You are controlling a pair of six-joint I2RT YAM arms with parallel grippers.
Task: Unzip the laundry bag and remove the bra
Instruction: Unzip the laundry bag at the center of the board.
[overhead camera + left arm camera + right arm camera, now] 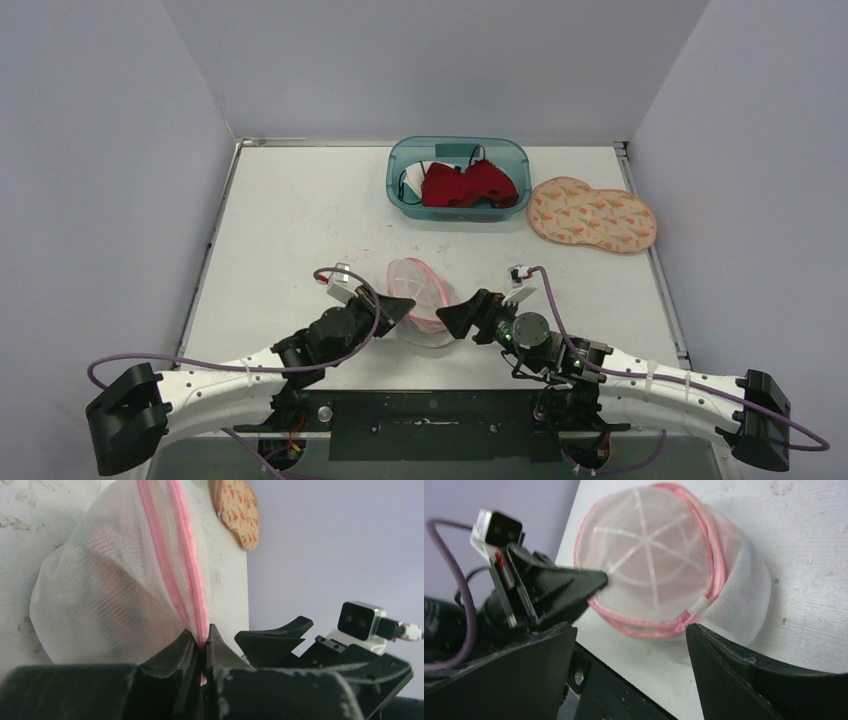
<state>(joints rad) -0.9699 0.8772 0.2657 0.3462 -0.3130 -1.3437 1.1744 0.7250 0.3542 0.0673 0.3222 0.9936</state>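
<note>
While left gripper (pixel 202 637) pinches laundry bag (pixel 115 590), right gripper (pixel 631 630) gapes

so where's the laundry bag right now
In the top view the laundry bag sits near the table's front edge, between the left gripper and right gripper.

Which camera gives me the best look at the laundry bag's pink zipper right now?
Left wrist: the zipper runs close-up down the mesh into the shut left gripper. Right wrist shows only pink edging around the laundry bag; top external shows the bag small, no zipper detail.
</note>
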